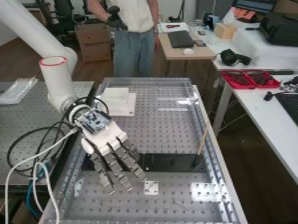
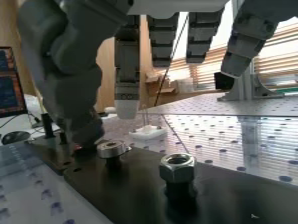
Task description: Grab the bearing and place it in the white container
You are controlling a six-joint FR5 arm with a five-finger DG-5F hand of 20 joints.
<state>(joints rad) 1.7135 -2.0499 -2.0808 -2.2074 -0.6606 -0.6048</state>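
Bearing (image 2: 113,148): sits flat, hole axis about upright, on a short dark post on the black plate (image 1: 174,162), low beside my thumb tip (image 2: 88,132); can't tell if they touch. It lies between the hex nut (image 2: 177,168) and the tip, nearer the tip. Key relation for my next move, as I judge it: the bearing is below my straight fingers (image 2: 128,80) and off to the thumb's side, so I'd need to bring fingers and thumb to opposite sides of its rim, then lift straight up off the post. Hand (image 1: 105,143) is open, fingers long and loose, thumb only slightly bent, holding nothing. Only one arm (image 1: 58,82) here, so no choice of side. Plate runs crosswise on the perforated bench (image 1: 169,202), under and past the fingers. White box (image 1: 116,95), which I take for the container, stands behind the hand toward the bench's far end, well apart from the plate. Risk: thumb nudges the bearing, or fingers clip the nut. Count: one bearing, one hex nut, one black plate, one white box, one thin upright stick (image 1: 202,142) at the plate's end, one small white pinned base (image 1: 151,187) near the fingertips' side.
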